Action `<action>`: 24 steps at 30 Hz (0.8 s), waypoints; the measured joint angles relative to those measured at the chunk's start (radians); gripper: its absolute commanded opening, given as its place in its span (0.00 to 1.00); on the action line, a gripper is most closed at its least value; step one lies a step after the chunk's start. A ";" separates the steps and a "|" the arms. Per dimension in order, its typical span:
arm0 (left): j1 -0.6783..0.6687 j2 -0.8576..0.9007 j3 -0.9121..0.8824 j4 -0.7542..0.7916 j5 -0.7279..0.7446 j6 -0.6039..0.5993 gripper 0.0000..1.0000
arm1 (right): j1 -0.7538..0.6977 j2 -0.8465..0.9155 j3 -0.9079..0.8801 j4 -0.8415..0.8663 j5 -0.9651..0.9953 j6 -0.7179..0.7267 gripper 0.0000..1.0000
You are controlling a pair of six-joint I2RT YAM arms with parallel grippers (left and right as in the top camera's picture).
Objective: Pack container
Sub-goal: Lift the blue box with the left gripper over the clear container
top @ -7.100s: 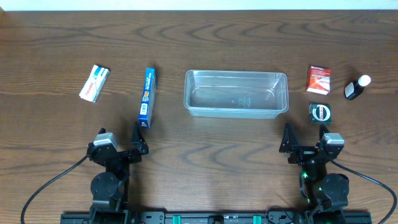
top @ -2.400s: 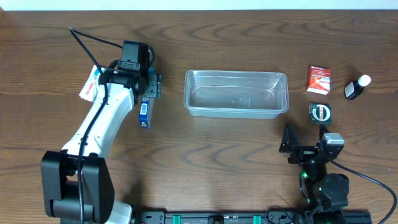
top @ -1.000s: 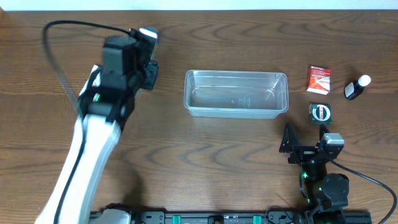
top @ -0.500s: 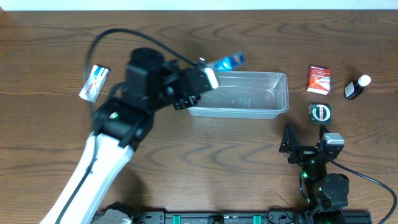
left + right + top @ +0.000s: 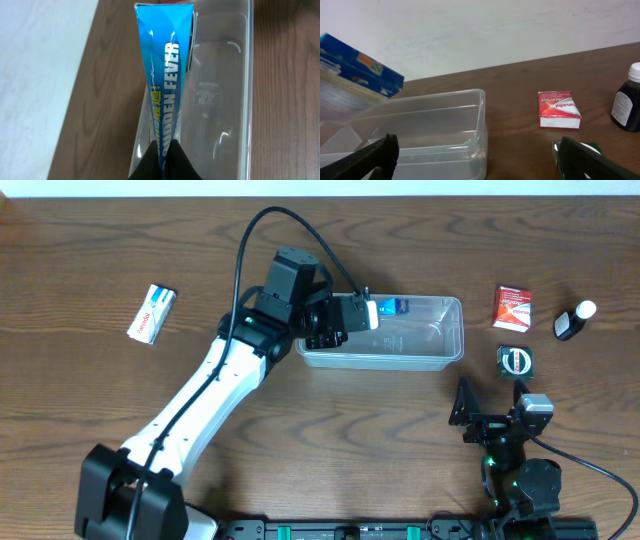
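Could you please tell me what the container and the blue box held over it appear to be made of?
The container looks like clear, glossy plastic: the wooden table shows through its walls. The blue box seems to be printed cardboard with a slight sheen, judging by its crisp folded edges.

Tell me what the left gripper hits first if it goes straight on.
Shut on the blue box, the left gripper points along the container; the box's tip would likely strike its floor or far end wall first, though depth is unclear.
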 measured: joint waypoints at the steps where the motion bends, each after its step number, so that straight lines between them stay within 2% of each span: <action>1: 0.000 0.008 0.000 0.000 0.000 0.000 0.06 | 0.000 0.000 0.000 0.000 0.000 0.000 0.99; 24: 0.000 0.111 0.000 0.009 -0.068 0.003 0.06 | 0.000 0.000 0.000 0.000 0.000 0.000 0.99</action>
